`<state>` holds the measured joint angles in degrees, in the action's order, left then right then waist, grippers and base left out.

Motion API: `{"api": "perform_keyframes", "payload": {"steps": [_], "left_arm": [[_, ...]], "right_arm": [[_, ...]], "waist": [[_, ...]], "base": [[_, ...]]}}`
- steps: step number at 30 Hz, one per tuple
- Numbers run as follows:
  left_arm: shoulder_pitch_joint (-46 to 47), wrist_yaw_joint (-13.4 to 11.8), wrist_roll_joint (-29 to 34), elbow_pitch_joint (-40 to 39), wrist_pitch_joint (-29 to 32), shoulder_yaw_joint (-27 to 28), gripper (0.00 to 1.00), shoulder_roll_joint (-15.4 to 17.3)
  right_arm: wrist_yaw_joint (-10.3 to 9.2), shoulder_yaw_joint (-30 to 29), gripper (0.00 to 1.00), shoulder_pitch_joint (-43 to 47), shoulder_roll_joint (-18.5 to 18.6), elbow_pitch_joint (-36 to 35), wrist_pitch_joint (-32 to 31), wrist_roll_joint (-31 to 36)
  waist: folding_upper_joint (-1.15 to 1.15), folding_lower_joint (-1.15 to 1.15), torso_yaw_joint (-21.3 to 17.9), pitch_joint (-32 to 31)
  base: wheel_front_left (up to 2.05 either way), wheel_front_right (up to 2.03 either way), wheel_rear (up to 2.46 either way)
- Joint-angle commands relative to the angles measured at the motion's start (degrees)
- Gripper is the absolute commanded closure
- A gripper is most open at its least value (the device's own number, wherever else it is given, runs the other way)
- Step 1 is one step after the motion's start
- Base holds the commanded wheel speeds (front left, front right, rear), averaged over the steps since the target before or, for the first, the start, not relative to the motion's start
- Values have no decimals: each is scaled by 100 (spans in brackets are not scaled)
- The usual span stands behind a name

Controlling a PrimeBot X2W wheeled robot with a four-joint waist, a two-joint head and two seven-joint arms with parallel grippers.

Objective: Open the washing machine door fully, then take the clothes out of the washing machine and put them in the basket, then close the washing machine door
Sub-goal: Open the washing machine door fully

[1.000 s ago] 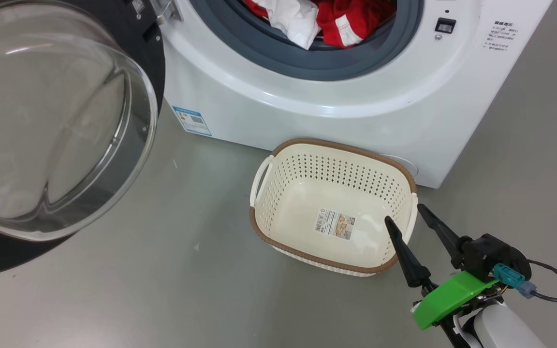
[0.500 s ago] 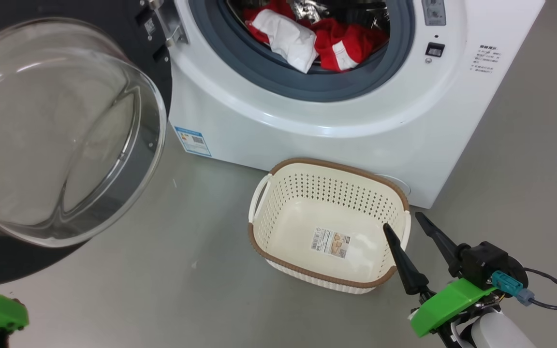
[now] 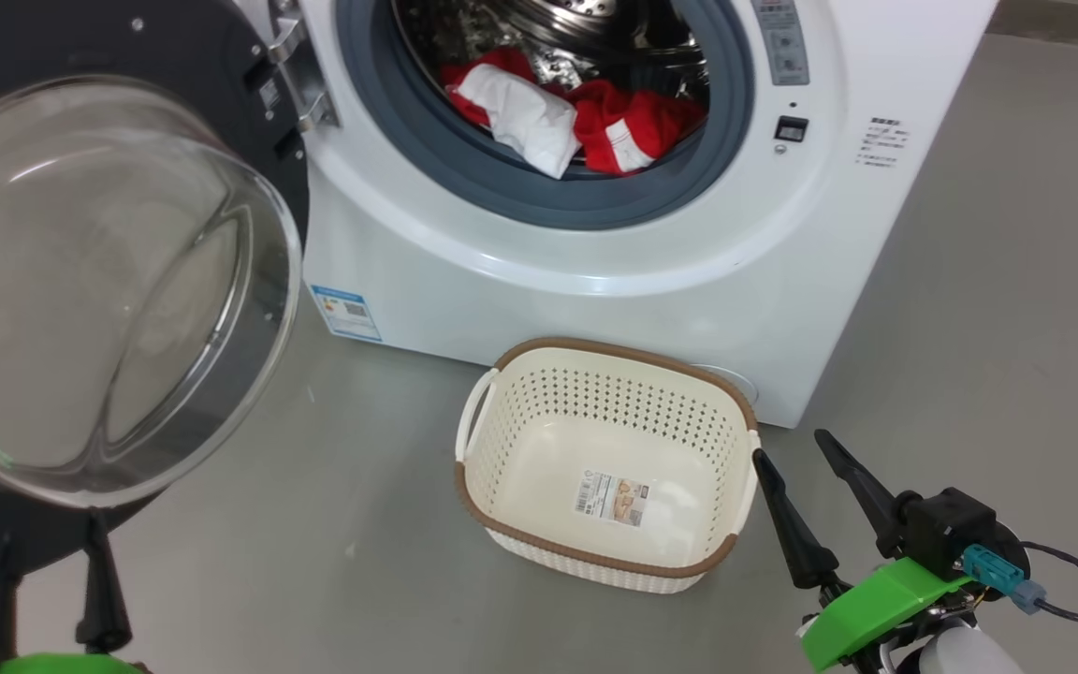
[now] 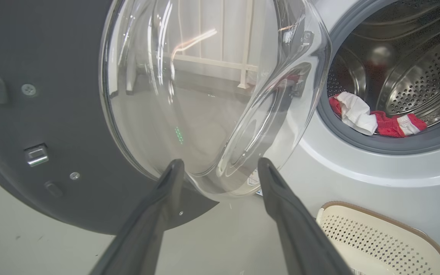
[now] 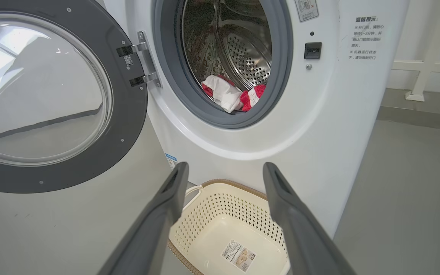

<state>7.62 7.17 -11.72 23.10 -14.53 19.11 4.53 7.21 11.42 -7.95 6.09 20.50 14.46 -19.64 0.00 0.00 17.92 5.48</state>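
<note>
The washing machine (image 3: 539, 290) stands with its door (image 3: 99, 281) swung wide to the left, glass bowl bulging toward me. Red and white clothes (image 3: 576, 122) lie in the steel drum against the grey gasket, also seen as clothes (image 4: 372, 120) and clothes (image 5: 229, 93). The cream basket (image 3: 726, 398) sits empty on the floor before the machine. My right gripper (image 3: 793, 451) is open just right of the basket, holding nothing. My left gripper (image 3: 48, 534) is open at the lower left, below the door; in its wrist view the left gripper (image 4: 218, 164) points at the glass bowl.
Grey floor (image 3: 342, 524) spreads around the machine and basket. A blue label (image 3: 345, 312) is on the machine's lower front. A white railing base (image 5: 414, 95) stands against the wall to the right of the machine.
The head camera has tilted up, showing more of the drum. The left gripper's fingers have come into view at the lower left. The right gripper now shows just right of the basket's rim instead of over it.
</note>
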Motion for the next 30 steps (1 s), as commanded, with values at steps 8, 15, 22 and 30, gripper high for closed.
{"api": "perform_keyframes", "payload": {"steps": [8, 15, 22, 30], "left_arm": [[-278, 31, -263, -484, -47, -396, 0, 233], [-490, 32, -538, -878, -47, -865, 0, 353], [-715, 32, -645, -1220, -47, -1293, 0, 434], [-822, 32, -686, -1418, -47, -1642, 0, 527]], "right_arm": [[28, -88, 0, 155, -26, -251, 54, 22], [28, -201, 0, 250, -8, -304, 54, 28], [28, -333, 0, 315, -9, -362, 54, 23], [28, -461, 0, 378, -20, -420, 54, 23]], "waist": [[0, 0, -361, -113], [0, 0, -701, -143], [0, 0, -1050, -133], [0, 0, -1453, -133]], "base": [[0, 0, 0], [0, 0, 0], [0, 0, 0], [0, 0, 0]]}}
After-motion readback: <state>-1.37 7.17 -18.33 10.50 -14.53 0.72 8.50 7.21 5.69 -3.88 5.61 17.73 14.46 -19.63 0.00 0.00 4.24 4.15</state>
